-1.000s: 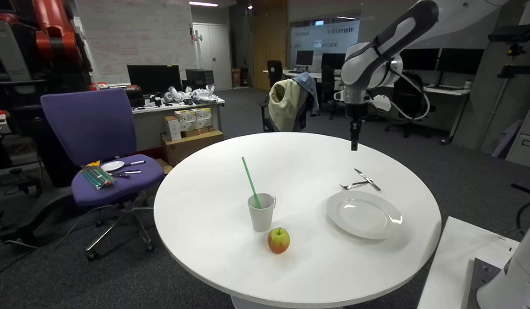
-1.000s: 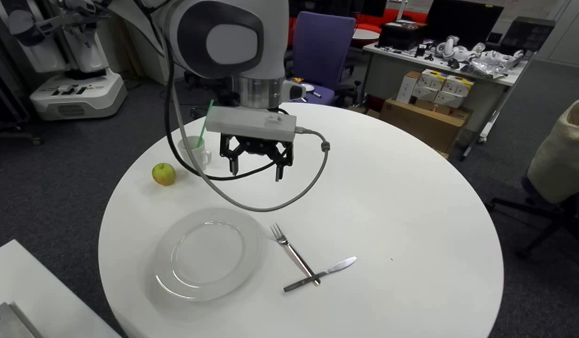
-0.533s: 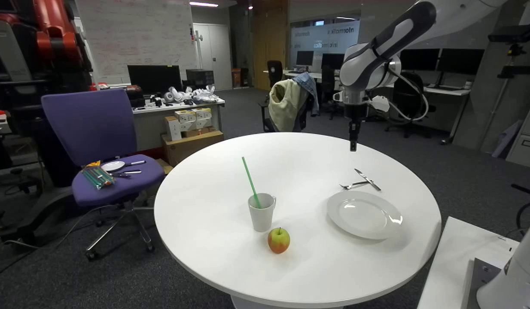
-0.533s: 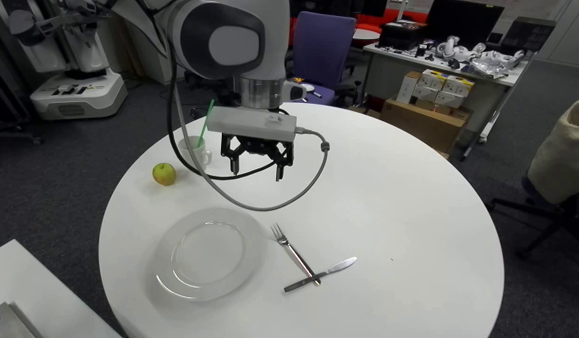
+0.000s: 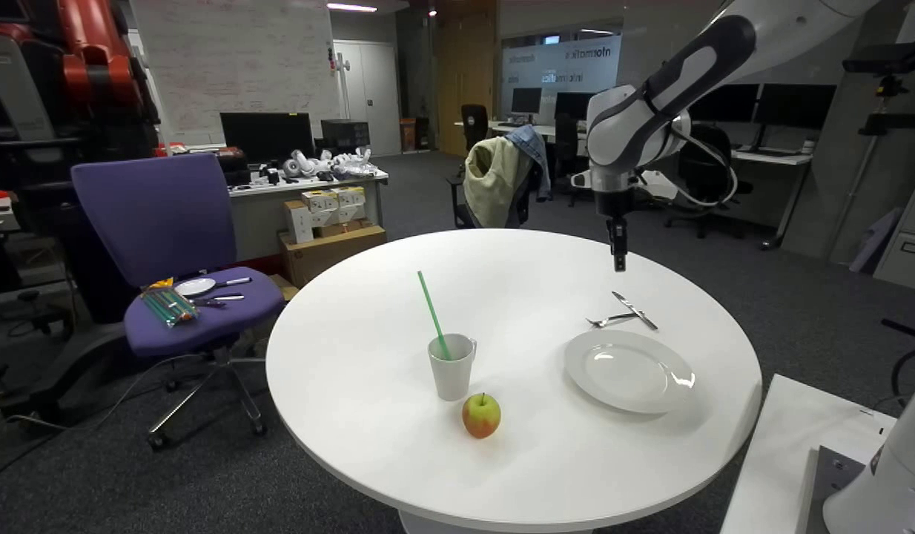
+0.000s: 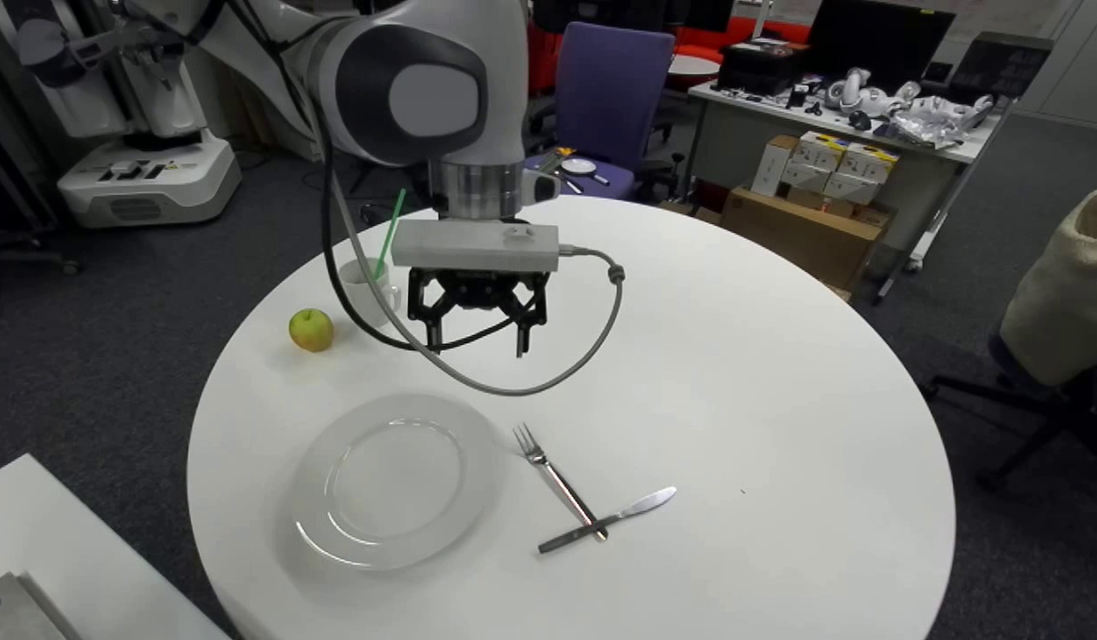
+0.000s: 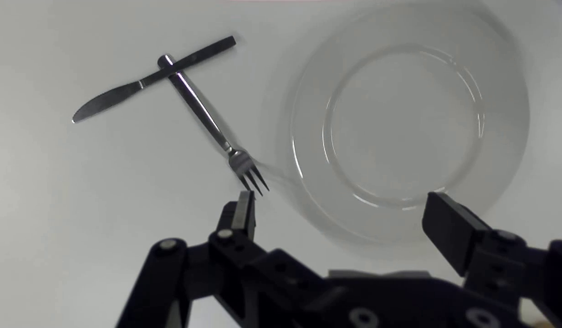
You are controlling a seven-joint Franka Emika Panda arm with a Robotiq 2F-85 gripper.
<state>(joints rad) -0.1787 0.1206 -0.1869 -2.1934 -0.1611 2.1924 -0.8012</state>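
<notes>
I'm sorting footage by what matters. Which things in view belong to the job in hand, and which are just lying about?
Likely the job's, as nearest the open gripper:
fork
knife, crossing the fork
plate

Seemingly just lying about:
mug
straw, in the mug
apple
purple chair

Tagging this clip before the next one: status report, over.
Pincer open, empty, above table. Fork lying beside plate, untouched. Possible snag: knife lying across fork's handle.
</notes>
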